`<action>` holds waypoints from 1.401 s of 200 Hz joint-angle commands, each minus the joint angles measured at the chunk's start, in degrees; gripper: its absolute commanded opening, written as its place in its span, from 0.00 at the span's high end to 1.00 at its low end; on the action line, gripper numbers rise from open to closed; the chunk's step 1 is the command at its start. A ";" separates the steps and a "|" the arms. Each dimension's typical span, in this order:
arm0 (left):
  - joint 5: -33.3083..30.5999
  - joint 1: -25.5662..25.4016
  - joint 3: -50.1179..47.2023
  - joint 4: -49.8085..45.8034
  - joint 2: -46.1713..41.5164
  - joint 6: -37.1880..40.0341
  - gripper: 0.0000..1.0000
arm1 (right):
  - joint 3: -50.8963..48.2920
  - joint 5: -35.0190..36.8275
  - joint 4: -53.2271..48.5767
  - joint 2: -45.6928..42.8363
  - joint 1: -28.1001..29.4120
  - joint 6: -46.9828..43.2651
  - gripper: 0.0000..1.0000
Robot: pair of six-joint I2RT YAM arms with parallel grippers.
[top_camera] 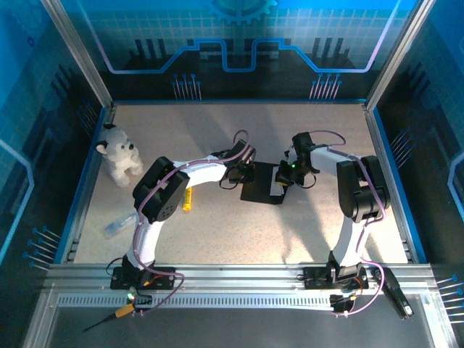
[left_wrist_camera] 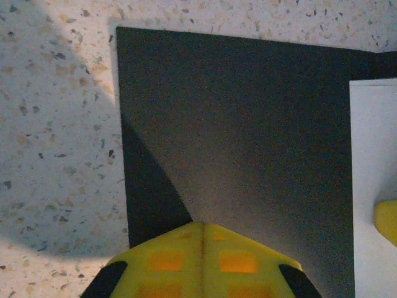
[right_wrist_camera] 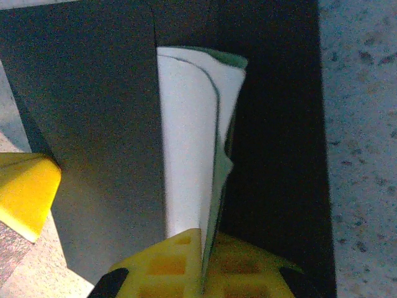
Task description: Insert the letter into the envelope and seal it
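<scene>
So the letter sits dead centre in the right wrist view. It's a white sheet curled over on itself, with a bit of green edge peeking out along its top and right side. Its lower end runs straight down into the seam of the right gripper at the bottom of the frame, yellow fingers pinched together on the paper. Underneath is the envelope, flat black, covering most of that frame and lying on the speckled table.

In the left wrist view the left gripper is at the bottom edge, fingers clamped together most likely with the envelope between them. Its tip is over the envelope's left part, and I can't tell if it's actually pressing down.

From the top camera the whole lot is near the centre of the frame, with both grippers meeting over it. Over at the left there's a plush dog, with a small yellow stick lower down, between it and the envelope.
</scene>
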 commanded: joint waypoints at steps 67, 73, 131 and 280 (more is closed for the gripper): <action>-0.90 -1.40 -3.61 -9.78 -1.21 -4.33 1.00 | -4.31 -3.63 10.09 -0.27 1.32 8.35 1.00; -1.00 -1.43 -3.54 -9.88 -1.54 -4.25 1.00 | -4.03 -3.95 9.68 0.00 1.37 7.92 1.00; -3.23 -1.05 -2.05 -12.55 -4.43 -1.66 1.00 | -0.24 -4.71 4.05 0.71 0.47 2.50 1.00; -6.16 2.42 -5.57 -12.36 -7.62 0.54 1.00 | 2.17 -4.33 -0.08 2.34 0.03 -2.81 1.00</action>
